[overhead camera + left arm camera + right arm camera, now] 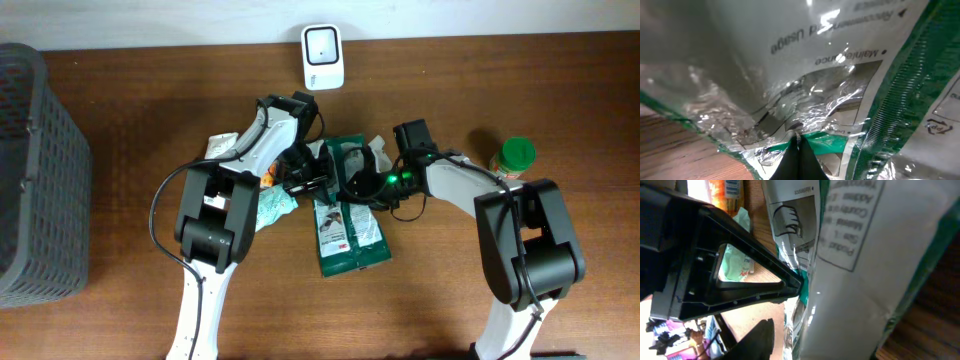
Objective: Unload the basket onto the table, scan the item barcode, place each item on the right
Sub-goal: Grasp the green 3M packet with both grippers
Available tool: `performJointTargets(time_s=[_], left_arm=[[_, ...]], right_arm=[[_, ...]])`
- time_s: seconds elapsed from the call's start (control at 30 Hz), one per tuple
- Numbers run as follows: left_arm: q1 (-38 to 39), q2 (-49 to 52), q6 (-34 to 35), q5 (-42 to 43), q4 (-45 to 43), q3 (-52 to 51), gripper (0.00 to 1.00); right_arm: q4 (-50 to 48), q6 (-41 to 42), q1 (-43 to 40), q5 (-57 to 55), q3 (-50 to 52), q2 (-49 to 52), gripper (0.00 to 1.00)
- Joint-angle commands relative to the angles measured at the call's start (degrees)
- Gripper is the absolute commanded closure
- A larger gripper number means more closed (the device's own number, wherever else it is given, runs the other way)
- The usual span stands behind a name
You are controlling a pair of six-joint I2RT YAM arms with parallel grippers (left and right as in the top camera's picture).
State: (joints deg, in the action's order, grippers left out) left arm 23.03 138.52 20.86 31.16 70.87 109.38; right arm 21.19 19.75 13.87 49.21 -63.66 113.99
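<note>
A green and white foil pouch lies mid-table with its top end raised between both arms; its printed back fills the left wrist view and the right wrist view. No barcode is legible in any view. My left gripper is shut, its black fingertips pinched on the pouch's crinkled edge by a green band. My right gripper is open beside the pouch. One dark finger stands clear of the foil; the other is hidden behind the pouch. The white scanner stands at the table's far edge.
A grey basket fills the left side. A green-lidded jar stands at the right, near the right arm. Other packets lie under the left arm. Bare wood lies in front of the pouch.
</note>
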Motion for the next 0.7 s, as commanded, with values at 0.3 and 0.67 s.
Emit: performJointTargets(time_s=[0.3, 0.67], left_arm=[[0.5, 1.42, 0.76, 0.15, -1.18, -0.98, 1.0], [2.86, 1.42, 0.76, 2.62, 0.13, -0.98, 1.0]], right_arm=[[15.85, -8.94, 0.57, 1.22, 0.04, 0.7, 0.67], [5.14, -2.05, -5.95, -0.02, -7.45, -0.17, 0.69]])
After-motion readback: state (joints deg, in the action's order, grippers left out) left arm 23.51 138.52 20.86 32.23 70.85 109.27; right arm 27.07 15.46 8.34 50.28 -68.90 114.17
